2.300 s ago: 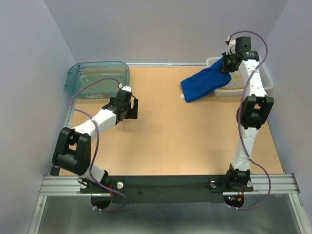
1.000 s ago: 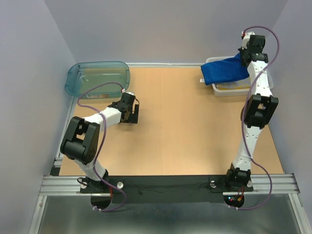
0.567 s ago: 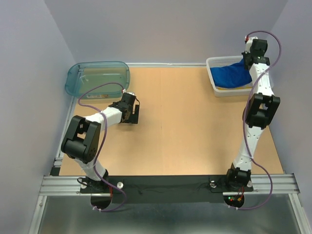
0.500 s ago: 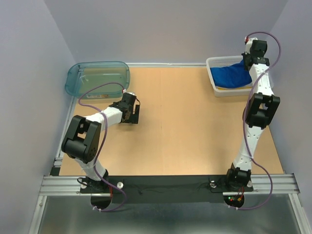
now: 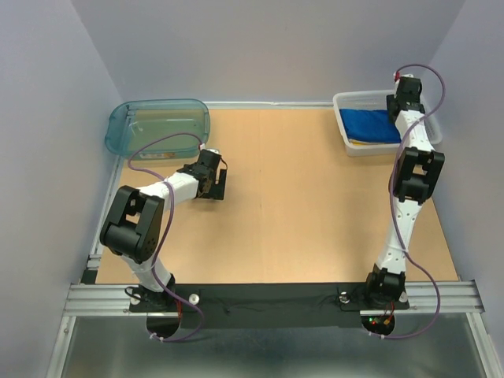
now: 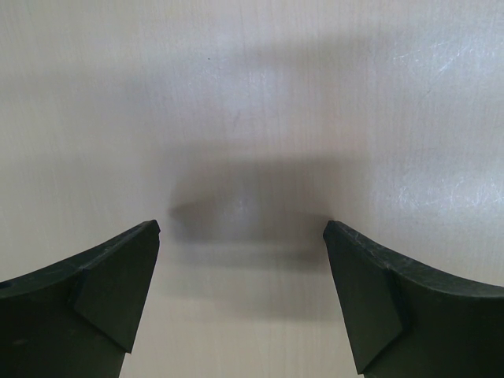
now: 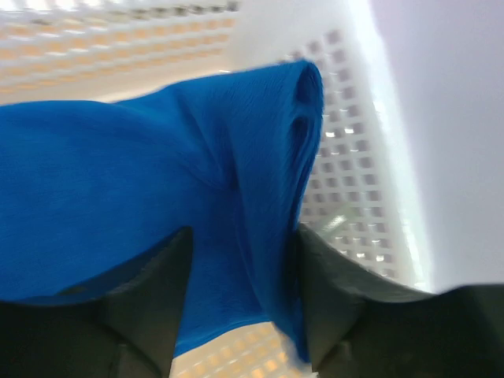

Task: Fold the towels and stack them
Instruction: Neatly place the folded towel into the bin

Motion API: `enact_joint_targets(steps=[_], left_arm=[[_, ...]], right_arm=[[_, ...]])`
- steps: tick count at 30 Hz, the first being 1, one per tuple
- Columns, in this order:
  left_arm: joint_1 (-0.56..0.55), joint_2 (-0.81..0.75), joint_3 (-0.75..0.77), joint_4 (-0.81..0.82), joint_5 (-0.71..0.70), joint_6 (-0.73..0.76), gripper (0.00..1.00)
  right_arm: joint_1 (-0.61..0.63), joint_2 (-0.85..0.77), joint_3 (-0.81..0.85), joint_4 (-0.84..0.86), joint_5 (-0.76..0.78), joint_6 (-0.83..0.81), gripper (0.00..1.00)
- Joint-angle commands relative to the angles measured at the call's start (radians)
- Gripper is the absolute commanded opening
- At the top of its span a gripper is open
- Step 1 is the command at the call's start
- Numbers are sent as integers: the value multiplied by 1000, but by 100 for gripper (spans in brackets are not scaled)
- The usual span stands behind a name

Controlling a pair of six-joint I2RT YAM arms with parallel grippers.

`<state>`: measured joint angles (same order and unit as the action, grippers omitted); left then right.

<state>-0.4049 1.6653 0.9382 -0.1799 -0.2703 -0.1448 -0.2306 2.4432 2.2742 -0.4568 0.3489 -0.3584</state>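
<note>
Inside the white basket [image 5: 340,118], at the far right corner of the bench [image 5: 299,213], the blue towel [image 5: 370,124] is lying in a soft heap and filling most of the room in there. One thin strip of the yellow towel [image 5: 368,142] is peeking out from under its near edge, and the rest of that towel is hiding below the blue one. No brown towel is showing in any view. Close up, one side of the blue towel is standing up in a thick fold that is leaning toward the basket's wall of little square holes. The right gripper [image 7: 242,230] is reaching down into the basket from above, and its jaws are opening to let go of that thick fold, with blue cloth filling the gap between them. The right arm is stretching tall and straight from its base at the near edge up to the basket. Far away on the other side, the left gripper [image 6: 241,227] is hanging low over bare wood, with its shadow right under it. Its jaws are spread wide and are holding nothing. The left arm is bending back on itself, and the gripper is pointing toward the middle of the bench. Behind it, the teal tub [image 5: 157,126] is sitting at the far left corner, well apart from the basket.
</note>
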Motion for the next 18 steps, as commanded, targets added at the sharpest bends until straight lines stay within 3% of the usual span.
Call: enact_joint_targets(steps=[1,4,8,14,18], left_arm=[[-9,11,33,-9,-14,8,98],[-11,8,33,-10,-18,8,98],[-17,-10,34,-7,-27,10,98],[-25,-104,30,8,-38,11,98],[-26,-252,-5,54,-53,7,98]], right_arm=[[-18,10,11,121,214,47,67],[-19,1,22,136,291,75,80],[-19,-70,-7,136,272,131,85],[-18,-303,-195,135,153,266,99],[-19,-507,-371,136,62,352,100]])
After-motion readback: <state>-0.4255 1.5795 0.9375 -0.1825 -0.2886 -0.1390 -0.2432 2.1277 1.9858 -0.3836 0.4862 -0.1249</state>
